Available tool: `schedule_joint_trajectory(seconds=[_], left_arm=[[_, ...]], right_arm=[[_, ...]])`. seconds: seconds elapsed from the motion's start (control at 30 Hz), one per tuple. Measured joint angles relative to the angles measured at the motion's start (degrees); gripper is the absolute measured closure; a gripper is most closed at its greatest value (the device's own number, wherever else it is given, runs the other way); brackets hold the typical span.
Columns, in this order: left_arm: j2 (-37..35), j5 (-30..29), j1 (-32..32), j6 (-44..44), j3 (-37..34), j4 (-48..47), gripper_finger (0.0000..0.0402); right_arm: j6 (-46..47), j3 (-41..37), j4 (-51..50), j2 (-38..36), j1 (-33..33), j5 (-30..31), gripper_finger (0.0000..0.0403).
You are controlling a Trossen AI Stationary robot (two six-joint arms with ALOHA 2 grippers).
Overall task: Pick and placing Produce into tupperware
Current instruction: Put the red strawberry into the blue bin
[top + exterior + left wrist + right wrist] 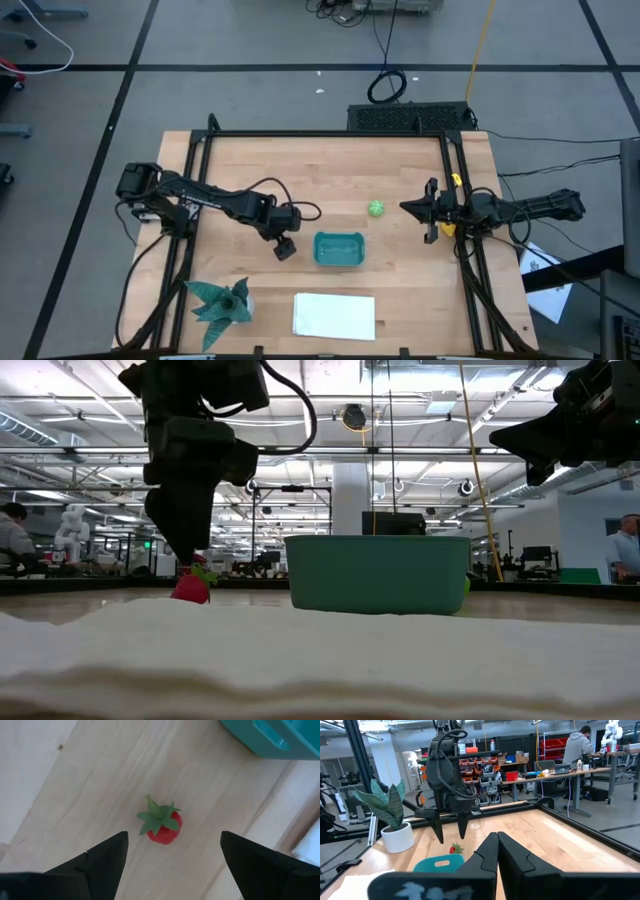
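Note:
The red toy strawberry (162, 826) with green leaves lies on the wooden table, just left of the teal tub (338, 249). My left gripper (173, 836) hangs open above it, one finger on either side, touching nothing. From above the gripper (285, 246) hides the berry. At table height the berry (192, 588) sits below the fingers. The light green round piece (376, 208) rests on the table beyond the tub. I see yellow pieces at the right rail. My right gripper (408, 207) is shut and waits near the table's right side, clear of everything.
A spiky teal-green plant (222, 303) in a white pot (396, 839) stands near the front left corner. A flat white rectangle (335, 315) lies at the front edge. Black frame rails (452, 170) run along both sides. People sit in the room behind.

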Motion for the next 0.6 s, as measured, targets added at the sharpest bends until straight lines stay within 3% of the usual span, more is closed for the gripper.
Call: schedule_joint_trajectory(seconds=[0.33,0.6], left_arm=[[0.0,-2.7,-0.1,-1.1,0.0,0.2,0.0078],[2.0,-0.7,-0.8,-0.7,0.0,0.2,0.0078]], right_arm=[[0.0,0.0,0.0,0.0,0.0,0.0,0.0403],[0.0,0.0,0.0,0.0,0.0,0.0,0.0403]])
